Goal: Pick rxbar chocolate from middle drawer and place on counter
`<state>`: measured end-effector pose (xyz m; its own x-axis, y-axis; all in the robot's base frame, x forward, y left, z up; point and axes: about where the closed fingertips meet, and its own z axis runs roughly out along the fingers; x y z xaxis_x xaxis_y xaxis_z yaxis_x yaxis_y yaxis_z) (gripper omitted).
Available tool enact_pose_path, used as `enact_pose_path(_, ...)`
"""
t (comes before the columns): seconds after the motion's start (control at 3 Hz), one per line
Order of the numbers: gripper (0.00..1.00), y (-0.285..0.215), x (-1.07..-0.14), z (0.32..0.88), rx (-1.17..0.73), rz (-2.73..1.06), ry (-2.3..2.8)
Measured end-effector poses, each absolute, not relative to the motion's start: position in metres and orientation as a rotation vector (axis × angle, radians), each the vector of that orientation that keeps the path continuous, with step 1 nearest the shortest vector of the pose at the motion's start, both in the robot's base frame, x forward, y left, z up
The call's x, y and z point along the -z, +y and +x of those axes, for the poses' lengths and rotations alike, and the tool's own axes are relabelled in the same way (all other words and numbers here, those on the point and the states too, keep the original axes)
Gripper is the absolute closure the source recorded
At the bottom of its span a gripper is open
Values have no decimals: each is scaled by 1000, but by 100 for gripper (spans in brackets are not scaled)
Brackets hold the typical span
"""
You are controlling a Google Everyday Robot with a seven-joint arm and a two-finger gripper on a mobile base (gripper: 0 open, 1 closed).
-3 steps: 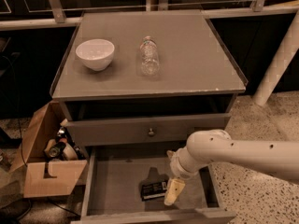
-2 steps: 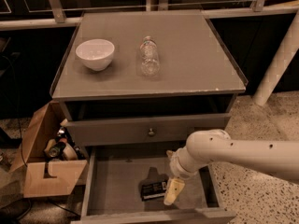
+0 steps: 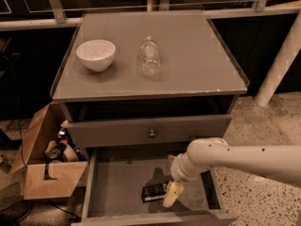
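The rxbar chocolate (image 3: 154,191), a small black bar with white print, lies flat on the floor of the open middle drawer (image 3: 117,187), near its centre. My gripper (image 3: 169,197) reaches down into the drawer from the right on a white arm and sits at the bar's right end, touching or just above it. The grey counter (image 3: 188,55) tops the cabinet above.
A white bowl (image 3: 96,54) and a clear plastic bottle (image 3: 150,58) lying down sit on the counter. The upper drawer front with a round knob (image 3: 152,133) is closed. An open cardboard box (image 3: 49,166) with clutter stands on the floor at the left. A white post (image 3: 277,65) rises at the right.
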<state>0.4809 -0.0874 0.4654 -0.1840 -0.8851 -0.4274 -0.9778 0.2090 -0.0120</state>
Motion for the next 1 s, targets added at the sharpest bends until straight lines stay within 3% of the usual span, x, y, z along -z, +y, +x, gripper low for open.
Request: enact_pose_path(1.0,0,-85,-422,489,-423,-1712,2165)
